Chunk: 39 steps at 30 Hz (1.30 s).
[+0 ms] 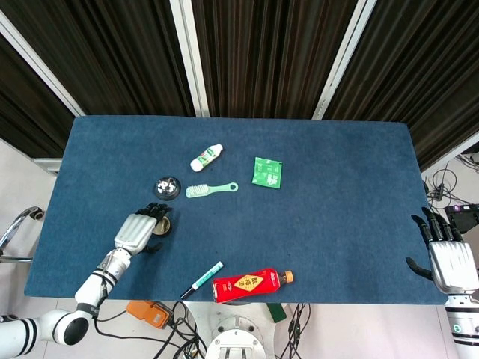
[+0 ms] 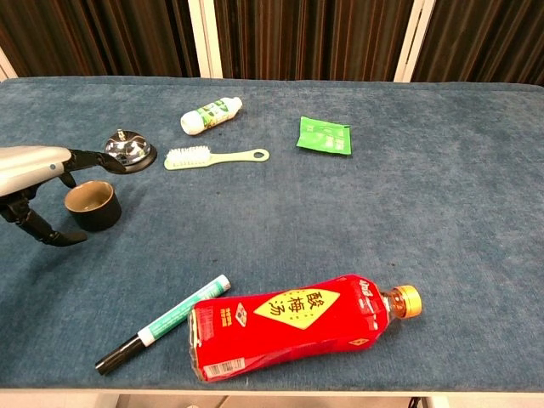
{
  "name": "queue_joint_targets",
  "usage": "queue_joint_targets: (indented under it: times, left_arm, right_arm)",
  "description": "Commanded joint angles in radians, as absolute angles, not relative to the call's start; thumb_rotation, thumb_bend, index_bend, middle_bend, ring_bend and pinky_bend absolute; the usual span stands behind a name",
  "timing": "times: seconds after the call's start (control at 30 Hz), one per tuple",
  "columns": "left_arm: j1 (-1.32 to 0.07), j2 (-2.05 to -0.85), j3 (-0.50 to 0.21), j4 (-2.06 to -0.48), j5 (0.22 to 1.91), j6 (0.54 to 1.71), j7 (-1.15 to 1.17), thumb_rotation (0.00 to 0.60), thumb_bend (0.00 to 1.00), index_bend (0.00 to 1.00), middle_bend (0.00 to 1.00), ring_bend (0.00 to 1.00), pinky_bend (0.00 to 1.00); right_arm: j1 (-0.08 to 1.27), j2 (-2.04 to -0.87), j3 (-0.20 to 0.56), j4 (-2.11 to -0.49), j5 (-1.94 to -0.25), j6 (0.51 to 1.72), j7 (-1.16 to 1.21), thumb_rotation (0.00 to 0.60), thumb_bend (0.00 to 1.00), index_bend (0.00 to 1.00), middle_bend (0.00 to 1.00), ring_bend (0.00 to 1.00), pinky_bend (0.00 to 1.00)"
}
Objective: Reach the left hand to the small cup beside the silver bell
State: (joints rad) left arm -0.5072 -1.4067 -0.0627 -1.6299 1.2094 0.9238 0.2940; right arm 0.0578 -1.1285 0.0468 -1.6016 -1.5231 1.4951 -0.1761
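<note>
Hovering fingers (image 2: 93,157) of left hand (image 1: 136,231) flank small cup (image 2: 92,206).

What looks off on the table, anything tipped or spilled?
No spill visible. The red plastic drink bottle with an orange cap and the small white bottle with a green label lie on their sides; the small dark cup stands upright.

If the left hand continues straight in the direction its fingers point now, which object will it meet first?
Probably the silver bell. The left hand is just left of the small dark cup, fingers stretched behind it toward the bell. Depth is unclear, so they might pass over the bell instead.
</note>
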Motion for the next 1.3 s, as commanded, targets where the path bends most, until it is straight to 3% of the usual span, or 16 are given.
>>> queue_joint_targets:
  times: [0.03,0.43,0.6,0.77,1.0,1.3]
  left_arm:
    - [-0.510,-1.411,-0.061,-1.631,1.204,0.927,0.296,0.600,0.24,0.17,0.14,0.11,0.24]
    - [-0.531,-1.430,-0.050,-1.624,1.194,0.922,0.294,0.600,0.27,0.22,0.20,0.21,0.24]
    - [-0.535,-1.448,-0.049,-1.601,1.215,0.934,0.278,0.600,0.29,0.28,0.26,0.28,0.30]
    - [-0.546,-1.456,-0.049,-1.574,1.211,0.919,0.262,0.600,0.31,0.32,0.32,0.34,0.35]
    - [-0.550,-1.451,-0.049,-1.547,1.226,0.907,0.196,0.600,0.39,0.38,0.37,0.40,0.42]
    - [-0.601,-1.274,-0.092,-1.740,1.323,0.891,0.106,0.600,0.39,0.38,0.38,0.40,0.43]
  right_arm:
    - [0.058,-1.128,0.047,-1.603,-1.522,1.493,-0.178,0.600,0.31,0.22,0.14,0.18,0.28]
    - [0.058,-1.124,0.047,-1.609,-1.513,1.488,-0.178,0.600,0.31,0.22,0.14,0.19,0.32]
    - [0.058,-1.123,0.045,-1.610,-1.514,1.486,-0.183,0.600,0.31,0.22,0.14,0.19,0.35]
    - [0.058,-1.121,0.045,-1.612,-1.510,1.484,-0.181,0.600,0.31,0.22,0.14,0.20,0.46]
    - [0.058,-1.119,0.044,-1.613,-1.511,1.482,-0.183,0.600,0.31,0.22,0.14,0.20,0.49]
    - [0.060,-1.119,0.043,-1.617,-1.505,1.475,-0.190,0.600,0.31,0.22,0.14,0.20,0.52]
